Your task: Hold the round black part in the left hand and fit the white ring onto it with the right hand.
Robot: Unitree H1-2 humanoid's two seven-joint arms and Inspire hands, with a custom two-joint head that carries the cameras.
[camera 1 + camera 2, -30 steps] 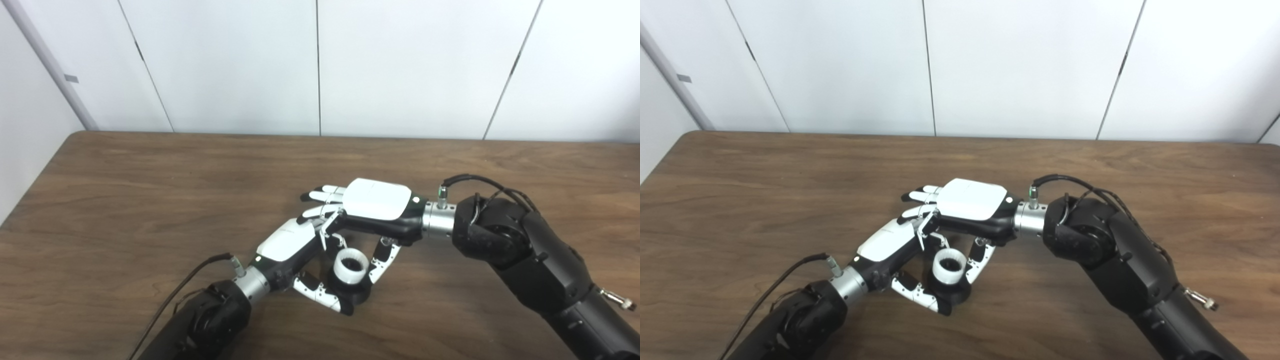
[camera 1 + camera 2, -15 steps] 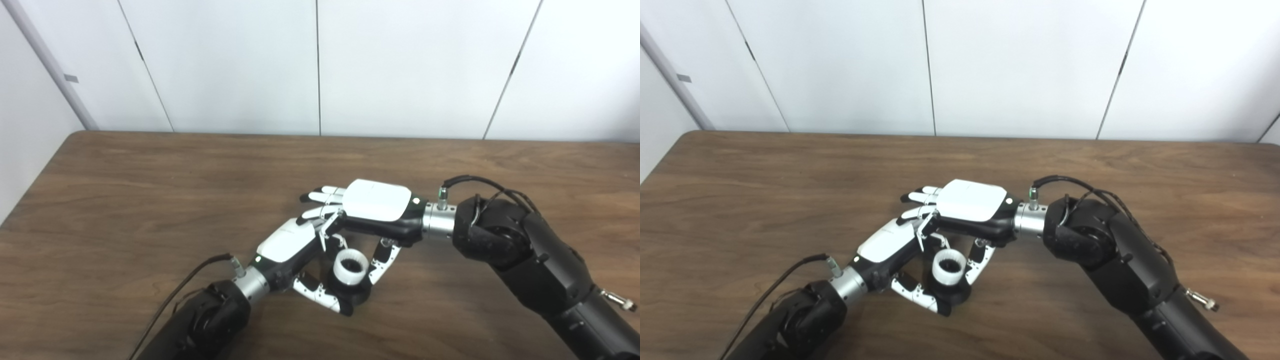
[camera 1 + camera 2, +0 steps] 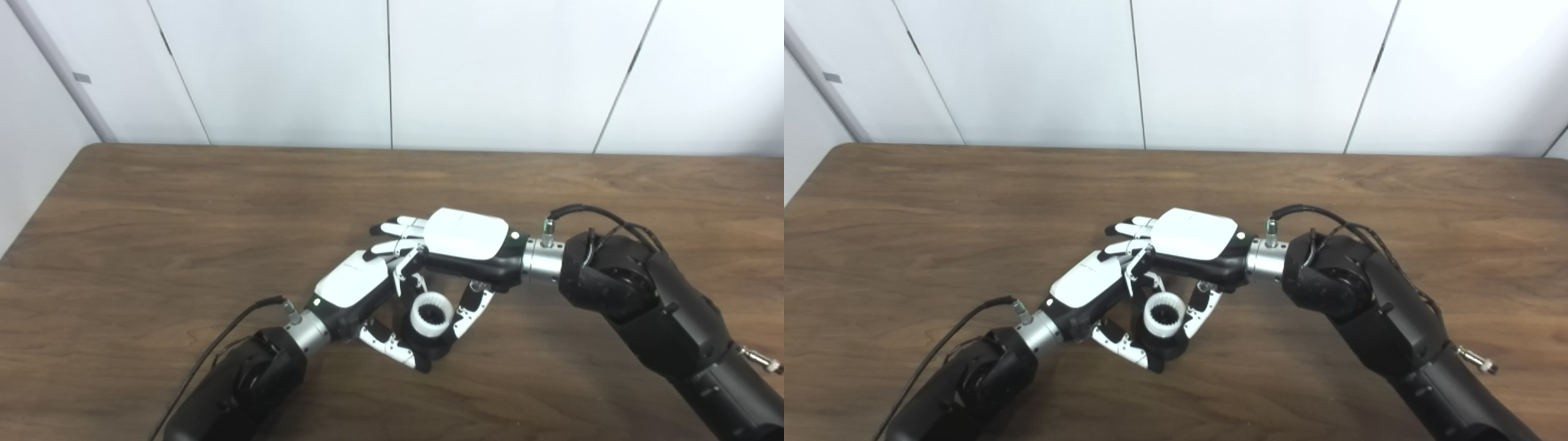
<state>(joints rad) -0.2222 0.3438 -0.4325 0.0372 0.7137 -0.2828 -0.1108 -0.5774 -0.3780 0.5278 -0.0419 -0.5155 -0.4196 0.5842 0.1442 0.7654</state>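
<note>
While my left hand (image 3: 355,293) grips the round black part (image 3: 436,346) low over the tabletop (image 3: 153,214), the white ring (image 3: 431,315) sits on top of it, bore facing up toward the cameras, axis tilted slightly. One ring, one black part. My right hand (image 3: 465,245) lies flat just above, fingers (image 3: 398,228) stretched out, thumb beside the ring; can't tell if it touches. Wide bare wood on every side; edges well away.
</note>
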